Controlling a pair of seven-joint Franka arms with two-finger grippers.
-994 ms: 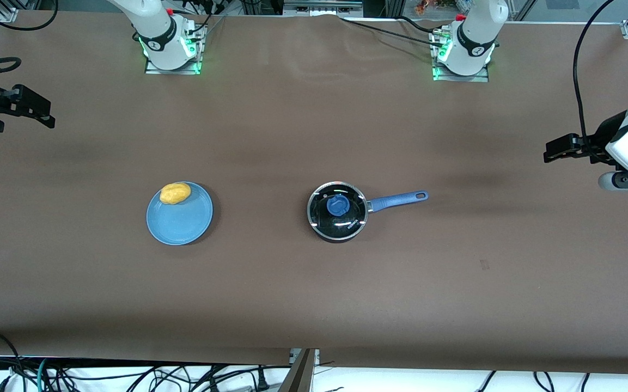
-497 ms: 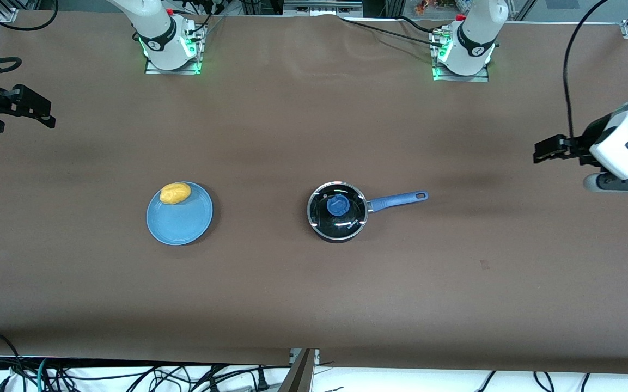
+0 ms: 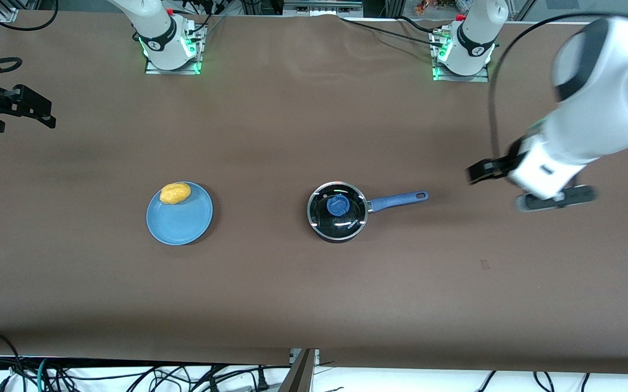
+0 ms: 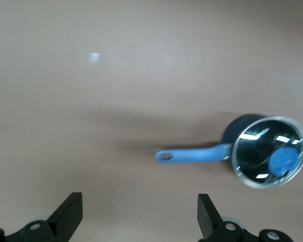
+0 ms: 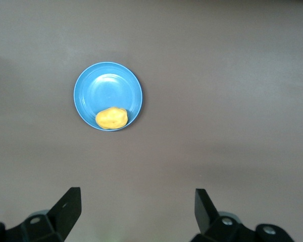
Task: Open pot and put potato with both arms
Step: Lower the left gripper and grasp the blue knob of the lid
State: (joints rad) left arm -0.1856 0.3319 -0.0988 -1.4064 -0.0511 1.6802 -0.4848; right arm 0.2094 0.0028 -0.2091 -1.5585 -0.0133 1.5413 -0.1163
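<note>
We find no step completed: the lid (image 3: 337,207) sits on the pot (image 3: 337,213), well apart from the released left gripper (image 3: 480,173), and the potato (image 3: 175,193) lies on the plate (image 3: 183,223), well apart from the released right gripper (image 3: 41,111).

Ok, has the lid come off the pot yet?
No, the glass lid with its blue knob sits closed on the pot, and neither gripper is touching it.
</note>
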